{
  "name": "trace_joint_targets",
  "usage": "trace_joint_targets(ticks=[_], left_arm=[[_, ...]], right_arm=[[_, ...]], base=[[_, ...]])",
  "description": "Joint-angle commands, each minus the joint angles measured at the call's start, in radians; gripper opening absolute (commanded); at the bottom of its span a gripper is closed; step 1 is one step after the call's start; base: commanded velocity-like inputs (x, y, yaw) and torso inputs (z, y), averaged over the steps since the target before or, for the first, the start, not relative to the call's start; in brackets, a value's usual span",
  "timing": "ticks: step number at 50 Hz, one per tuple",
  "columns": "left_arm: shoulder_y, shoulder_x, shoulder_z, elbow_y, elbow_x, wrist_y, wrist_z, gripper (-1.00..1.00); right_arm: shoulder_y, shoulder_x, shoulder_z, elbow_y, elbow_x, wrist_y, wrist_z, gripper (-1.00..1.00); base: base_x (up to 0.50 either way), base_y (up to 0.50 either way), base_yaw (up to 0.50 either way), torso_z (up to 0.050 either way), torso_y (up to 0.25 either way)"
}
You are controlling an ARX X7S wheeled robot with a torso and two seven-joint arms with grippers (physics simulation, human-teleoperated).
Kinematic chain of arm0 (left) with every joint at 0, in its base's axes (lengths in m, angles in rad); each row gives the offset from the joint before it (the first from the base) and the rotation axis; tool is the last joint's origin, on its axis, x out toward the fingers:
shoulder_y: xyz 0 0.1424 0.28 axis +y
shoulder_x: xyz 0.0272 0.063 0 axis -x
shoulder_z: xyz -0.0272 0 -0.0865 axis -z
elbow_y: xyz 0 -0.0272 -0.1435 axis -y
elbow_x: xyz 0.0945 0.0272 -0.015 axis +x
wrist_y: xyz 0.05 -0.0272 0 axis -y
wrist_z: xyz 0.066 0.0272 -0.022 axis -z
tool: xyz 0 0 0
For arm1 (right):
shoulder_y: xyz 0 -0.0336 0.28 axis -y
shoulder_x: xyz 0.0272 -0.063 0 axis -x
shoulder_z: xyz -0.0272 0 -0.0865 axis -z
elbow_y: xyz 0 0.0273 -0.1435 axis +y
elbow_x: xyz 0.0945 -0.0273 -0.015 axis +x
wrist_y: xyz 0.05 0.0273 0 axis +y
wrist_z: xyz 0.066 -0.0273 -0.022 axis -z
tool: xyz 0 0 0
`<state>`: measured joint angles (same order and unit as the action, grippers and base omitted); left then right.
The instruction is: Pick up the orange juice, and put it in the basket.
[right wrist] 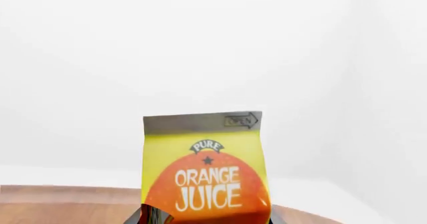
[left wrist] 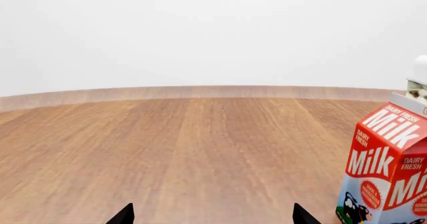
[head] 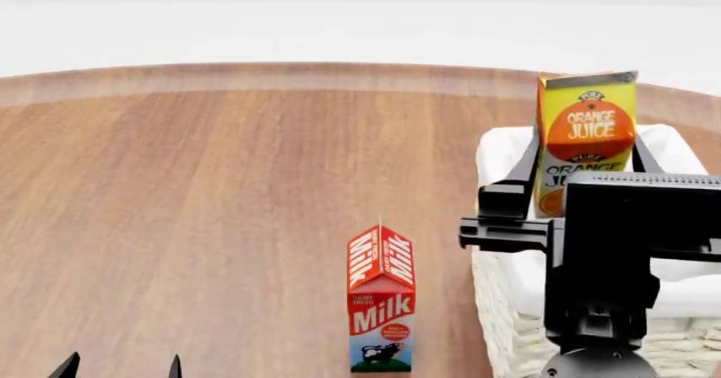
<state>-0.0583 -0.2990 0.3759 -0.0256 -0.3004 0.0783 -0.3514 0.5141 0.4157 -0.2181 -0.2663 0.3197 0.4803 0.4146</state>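
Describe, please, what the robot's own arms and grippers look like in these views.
The right gripper is matte black: two slim straight fingers on a wide crossbar, behind a boxy black housing with a ribbed top edge and a rounded dark-grey joint below. Of the left gripper only two pointed black fingertips show. No cables, labels or markings are visible.

A simulated test setting, not a furnished room: a round wood-grain surface (head: 203, 209) with a raised lip stands against blank white surroundings. The grocery props, a Milk carton (head: 380, 300), an orange juice carton (head: 586, 133) and a wicker basket (head: 496, 310), suggest a household scene.
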Motion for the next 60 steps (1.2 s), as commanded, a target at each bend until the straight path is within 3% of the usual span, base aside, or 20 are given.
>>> trace_joint_targets(ticks=[1, 60], left_arm=[[-0.001, -0.002, 0.003, 0.000, -0.002, 0.001, -0.002, 1.00], [-0.005, -0.011, 0.016, -0.002, -0.011, 0.006, -0.013, 1.00]], right_arm=[[0.024, -0.012, 0.004, 0.084, -0.046, -0.040, -0.021, -1.00], [0.187, -0.092, -0.013, 0.602, -0.092, -0.257, -0.062, -1.00]], base=[[0.00, 0.00, 0.00, 0.010, 0.000], [0.00, 0.00, 0.00, 0.000, 0.001]])
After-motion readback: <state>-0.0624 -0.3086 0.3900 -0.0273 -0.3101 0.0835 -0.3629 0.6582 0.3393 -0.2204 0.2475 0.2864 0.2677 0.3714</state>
